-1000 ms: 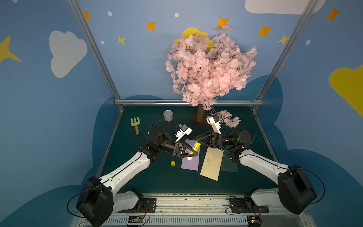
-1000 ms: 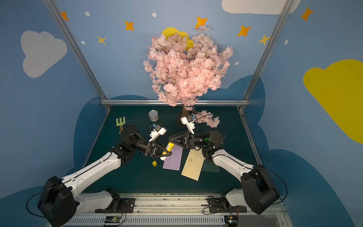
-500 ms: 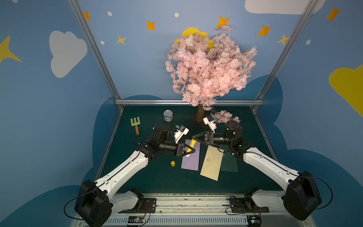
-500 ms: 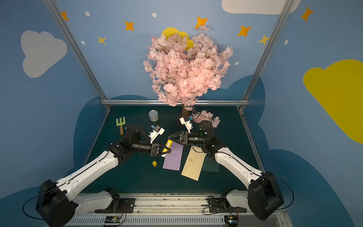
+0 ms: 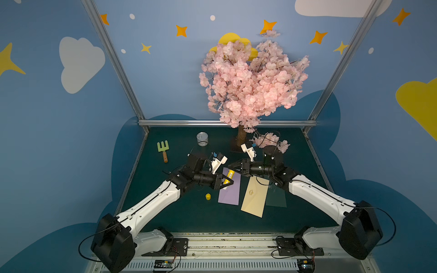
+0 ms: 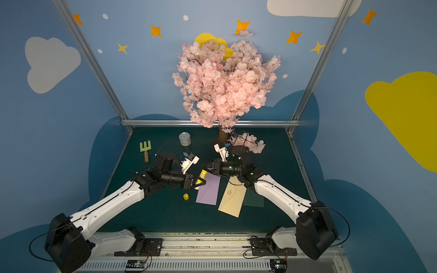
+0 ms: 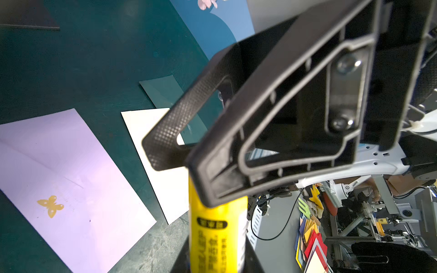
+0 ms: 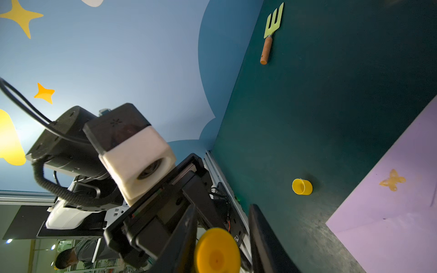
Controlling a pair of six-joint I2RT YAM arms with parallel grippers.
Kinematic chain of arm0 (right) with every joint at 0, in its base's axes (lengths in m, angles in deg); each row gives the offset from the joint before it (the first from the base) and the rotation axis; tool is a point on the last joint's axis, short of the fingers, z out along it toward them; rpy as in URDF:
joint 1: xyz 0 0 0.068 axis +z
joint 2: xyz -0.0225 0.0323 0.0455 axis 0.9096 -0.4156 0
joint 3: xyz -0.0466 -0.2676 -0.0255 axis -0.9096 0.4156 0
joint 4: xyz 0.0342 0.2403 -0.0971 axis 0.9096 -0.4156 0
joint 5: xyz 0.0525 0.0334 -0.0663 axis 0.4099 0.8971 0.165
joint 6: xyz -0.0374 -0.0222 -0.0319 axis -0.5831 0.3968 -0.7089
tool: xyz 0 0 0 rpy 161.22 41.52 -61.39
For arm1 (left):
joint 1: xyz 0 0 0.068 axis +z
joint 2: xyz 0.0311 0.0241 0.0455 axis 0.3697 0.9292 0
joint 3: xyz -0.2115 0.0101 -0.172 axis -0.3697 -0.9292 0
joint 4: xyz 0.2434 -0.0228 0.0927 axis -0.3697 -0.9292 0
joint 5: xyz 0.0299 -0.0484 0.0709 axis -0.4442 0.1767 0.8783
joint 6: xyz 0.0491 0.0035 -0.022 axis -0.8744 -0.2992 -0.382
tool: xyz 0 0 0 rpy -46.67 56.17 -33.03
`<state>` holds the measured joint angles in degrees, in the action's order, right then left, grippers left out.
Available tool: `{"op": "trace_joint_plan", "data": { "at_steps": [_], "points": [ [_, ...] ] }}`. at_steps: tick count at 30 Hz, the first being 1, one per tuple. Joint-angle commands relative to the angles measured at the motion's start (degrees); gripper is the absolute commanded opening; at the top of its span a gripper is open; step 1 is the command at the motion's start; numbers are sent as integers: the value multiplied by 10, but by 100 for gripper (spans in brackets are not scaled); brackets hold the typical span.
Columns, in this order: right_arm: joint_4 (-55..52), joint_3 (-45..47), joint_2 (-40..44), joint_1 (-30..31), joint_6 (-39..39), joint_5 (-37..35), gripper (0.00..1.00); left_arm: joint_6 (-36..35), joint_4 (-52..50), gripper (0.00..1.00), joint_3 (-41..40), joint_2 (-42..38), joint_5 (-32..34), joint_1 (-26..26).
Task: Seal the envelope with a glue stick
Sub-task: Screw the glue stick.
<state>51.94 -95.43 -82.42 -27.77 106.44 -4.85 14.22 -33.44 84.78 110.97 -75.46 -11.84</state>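
The yellow glue stick (image 5: 229,176) hangs tilted above the far corner of a purple envelope (image 5: 229,193). My left gripper (image 5: 225,183) is shut on its lower half, label showing (image 7: 216,236). My right gripper (image 5: 230,166) straddles the stick's upper end. In the right wrist view that round yellow end (image 8: 216,251) touches one finger, and a narrow gap shows before the other finger (image 8: 262,236). The yellow cap (image 5: 208,196) lies loose on the mat left of the purple envelope. A cream envelope (image 5: 254,198) lies to the right, partly over a dark green one (image 5: 276,199).
A pink blossom tree (image 5: 241,139) stands at the back centre, a low branch just behind the right wrist. A tin can (image 5: 202,138) and a green toy garden fork (image 5: 163,150) lie at the back left. Metal frame rails edge the green mat (image 5: 177,219).
The right arm's wrist has swung toward the back and left, while its gripper stays at the stick's upper end. The left gripper and stick have come down and turned.
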Motion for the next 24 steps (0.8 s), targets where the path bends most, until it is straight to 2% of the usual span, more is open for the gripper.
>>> {"op": "trace_joint_plan", "data": {
  "at_steps": [1,10,15,17,20,22,24],
  "points": [
    [-10,-9,-2,6,-7,-13,35,-8,6,3,6,3,2,-2],
    [6,-1,4,6,0,-10,32,-5,3,3,5,6,4,-2],
    [6,1,2,6,-1,-1,20,6,14,3,4,8,11,-2],
    [6,1,3,7,1,-2,28,10,14,3,5,8,14,-2],
    [8,5,10,9,1,-7,47,8,10,3,7,12,16,-2],
    [8,5,15,8,-2,-9,49,8,8,3,6,14,15,-3],
    [6,3,15,8,-3,-9,47,9,8,3,4,15,15,-4]
  ]
}}
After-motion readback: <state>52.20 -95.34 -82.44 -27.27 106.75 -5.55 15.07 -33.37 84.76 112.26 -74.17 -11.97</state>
